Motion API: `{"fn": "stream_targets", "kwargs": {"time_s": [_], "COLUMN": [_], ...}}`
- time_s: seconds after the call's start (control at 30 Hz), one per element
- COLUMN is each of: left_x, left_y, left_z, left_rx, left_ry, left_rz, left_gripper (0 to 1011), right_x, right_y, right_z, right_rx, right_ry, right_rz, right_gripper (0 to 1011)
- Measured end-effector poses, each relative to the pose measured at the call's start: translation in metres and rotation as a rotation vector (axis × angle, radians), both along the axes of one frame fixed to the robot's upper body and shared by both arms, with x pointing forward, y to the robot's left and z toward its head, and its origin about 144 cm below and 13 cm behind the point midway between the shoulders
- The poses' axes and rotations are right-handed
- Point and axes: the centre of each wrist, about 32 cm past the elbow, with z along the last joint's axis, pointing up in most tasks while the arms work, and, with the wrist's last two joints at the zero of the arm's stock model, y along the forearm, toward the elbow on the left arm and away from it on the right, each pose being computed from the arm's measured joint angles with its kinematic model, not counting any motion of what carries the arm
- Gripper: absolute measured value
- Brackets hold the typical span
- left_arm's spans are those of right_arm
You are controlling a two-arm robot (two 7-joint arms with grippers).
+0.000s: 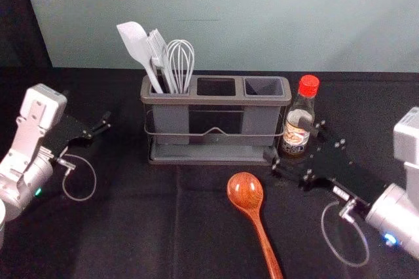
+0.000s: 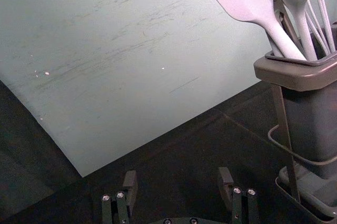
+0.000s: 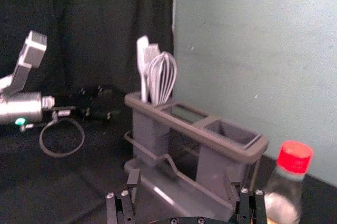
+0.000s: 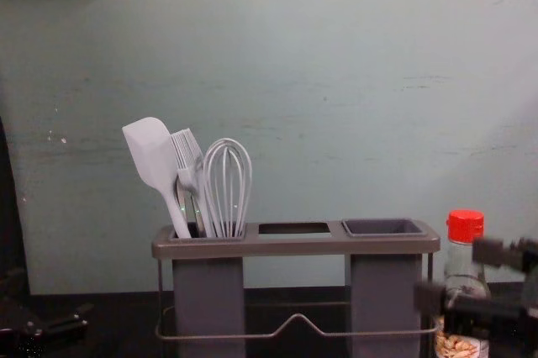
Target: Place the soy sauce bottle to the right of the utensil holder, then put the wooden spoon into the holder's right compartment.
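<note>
One wooden spoon (image 1: 246,191) near; one soy sauce bottle (image 1: 300,110) right of one utensil holder (image 1: 216,101), by right gripper (image 1: 286,140); leftward, left gripper (image 1: 101,127); all jaws apart.

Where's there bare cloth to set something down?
The widest bare patch of cloth lies in front of the utensil holder, between the left gripper and the wooden spoon. A narrower gap separates that gripper from the holder. Crowded: the holder's right end, where the soy sauce bottle and right gripper bunch together.
</note>
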Motion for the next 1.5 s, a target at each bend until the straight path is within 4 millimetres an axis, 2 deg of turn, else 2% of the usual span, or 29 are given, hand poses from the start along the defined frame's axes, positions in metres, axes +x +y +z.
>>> {"fn": "stream_targets", "kwargs": {"time_s": [0.33, 0.63, 1.5], "left_x": [0.000, 0.000, 0.000], "left_y": [0.000, 0.000, 0.000], "left_z": [0.000, 0.000, 0.000], "left_rx": [0.000, 0.000, 0.000], "left_ry": [0.000, 0.000, 0.000], "left_rz": [0.000, 0.000, 0.000], "left_gripper": [1005, 1005, 1005], "right_x": [-0.007, -0.005, -0.005], "right_y": [0.013, 0.017, 0.017], "right_z": [-0.005, -0.004, -0.005], "right_rx": [-0.137, -0.243, -0.238], "right_ry": [0.111, 0.182, 0.180], "right_rz": [0.021, 0.029, 0.023], "right_gripper": [1004, 1004, 1004]}}
